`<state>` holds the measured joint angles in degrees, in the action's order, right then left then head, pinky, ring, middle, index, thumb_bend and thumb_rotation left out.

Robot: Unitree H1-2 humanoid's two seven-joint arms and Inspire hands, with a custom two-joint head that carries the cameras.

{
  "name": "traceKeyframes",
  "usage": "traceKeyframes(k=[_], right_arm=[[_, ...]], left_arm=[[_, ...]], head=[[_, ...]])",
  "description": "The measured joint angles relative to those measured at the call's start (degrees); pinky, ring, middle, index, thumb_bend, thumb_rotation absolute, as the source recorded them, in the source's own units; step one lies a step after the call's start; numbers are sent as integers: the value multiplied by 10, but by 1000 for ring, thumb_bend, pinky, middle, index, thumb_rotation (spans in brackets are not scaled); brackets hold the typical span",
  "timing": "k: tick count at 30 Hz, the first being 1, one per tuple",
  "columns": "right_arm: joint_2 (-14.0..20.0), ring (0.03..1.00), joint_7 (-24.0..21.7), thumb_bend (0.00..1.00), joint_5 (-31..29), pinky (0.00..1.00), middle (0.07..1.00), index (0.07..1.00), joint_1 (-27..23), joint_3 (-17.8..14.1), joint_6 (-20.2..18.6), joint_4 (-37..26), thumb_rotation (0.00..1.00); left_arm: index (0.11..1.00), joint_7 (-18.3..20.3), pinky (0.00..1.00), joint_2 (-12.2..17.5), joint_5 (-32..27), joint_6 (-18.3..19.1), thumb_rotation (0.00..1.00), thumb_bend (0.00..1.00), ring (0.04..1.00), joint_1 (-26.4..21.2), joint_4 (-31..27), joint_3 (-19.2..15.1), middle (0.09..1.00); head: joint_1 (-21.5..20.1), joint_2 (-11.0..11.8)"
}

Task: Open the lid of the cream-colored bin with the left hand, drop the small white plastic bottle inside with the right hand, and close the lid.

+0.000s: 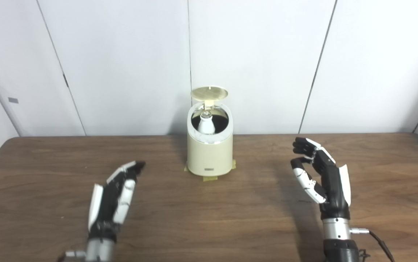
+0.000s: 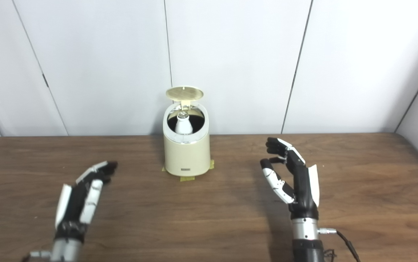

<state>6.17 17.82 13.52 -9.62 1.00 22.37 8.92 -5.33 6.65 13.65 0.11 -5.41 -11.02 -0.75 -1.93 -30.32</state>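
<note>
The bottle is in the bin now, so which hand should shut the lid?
Probably the left hand. It lies open with fingers aimed toward the bin, whose lid stands up. The right hand, also empty, points upward.

Looks like a lab/test room: I'm at a bare wood-grain table w/ plain white wall panels behind, bin taped down.

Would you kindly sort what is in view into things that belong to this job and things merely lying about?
Job:
cream-colored cylindrical bin
its round gold lid, raised
small white plastic bottle, inside the bin
left hand, open
right hand, open

Lying about:
yellow tape under the bin
brown wooden table
</note>
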Motion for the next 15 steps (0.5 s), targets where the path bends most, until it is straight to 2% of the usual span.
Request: traceKeyframes(k=[3, 6, 10, 15], right_arm=[[-1, 689, 0, 232, 4, 584, 710, 713, 0, 0, -1, 0, 583], [-6, 683, 0, 225, 13, 584, 705, 709, -3, -1, -1, 1, 580], [-9, 685, 0, 221, 13, 588, 707, 709, -5, -5, -1, 4, 556], [-9, 681, 1, 220, 17, 580, 704, 702, -5, -6, 1, 5, 558]], left_arm=[[820, 15, 916, 10, 12, 44, 1000, 713, 870, -59, -35, -2, 827], [858, 46, 983, 28, 32, 114, 1000, 692, 908, -112, -61, 8, 861], [872, 89, 929, 48, 67, 189, 1000, 689, 910, -163, -79, 35, 874], [840, 119, 855, 62, 112, 242, 1000, 775, 881, -226, -80, 56, 860]], head=[[2, 1], [1, 1], [4, 2], [4, 1]])
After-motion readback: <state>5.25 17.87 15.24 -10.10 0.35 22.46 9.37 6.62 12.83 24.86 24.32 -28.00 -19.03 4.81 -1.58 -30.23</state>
